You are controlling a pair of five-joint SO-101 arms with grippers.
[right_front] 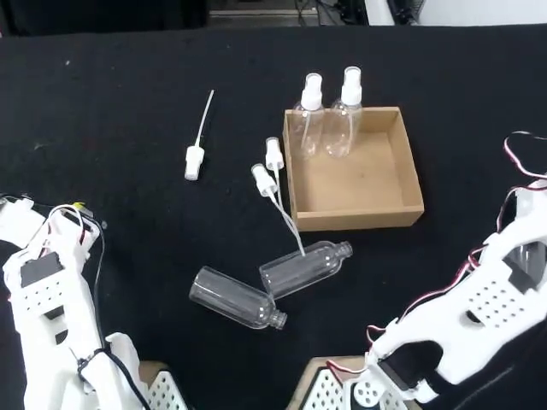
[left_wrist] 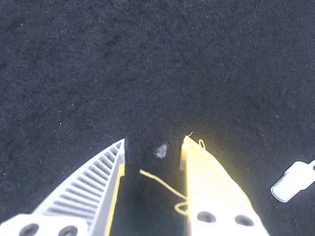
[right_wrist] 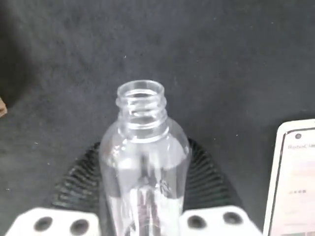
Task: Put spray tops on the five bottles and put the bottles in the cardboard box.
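Underneath, table (right_front: pixel 128 68): black cloth, an arm at each near corner.
Cardboard box (right_front: pixel 355 220): open, mid-table, farther out than both arms.
Right gripper (right_wrist: pixel 145 147): clamped on the held bottle (right_wrist: pixel 142 132); black fingers (right_wrist: pixel 83 169) press both sides of the clear body, and the threaded, uncapped neck sticks out past the fingertips.
Left gripper (left_wrist: pixel 154 140): fingers apart, holding nothing, over bare cloth; the lone spray top (left_wrist: pixel 293 181) lies off to one side, clear of it.
Capped bottles: first capped bottle (right_front: pixel 308 128) and second capped bottle (right_front: pixel 344 128) side by side in the box, leaning on its far wall, white tops above the rim.
Open bottles: nearer open bottle (right_front: pixel 306 267) and other open bottle (right_front: pixel 238 297) lie on the cloth in front of the box, close together, well apart from both grippers.
Spray tops: the lone one (right_front: pixel 195 161) lies out on the cloth; upper spray top (right_front: pixel 273 154) and lower spray top (right_front: pixel 263 179) lie just beside the box's outer wall, tubes running toward the other open bottle.
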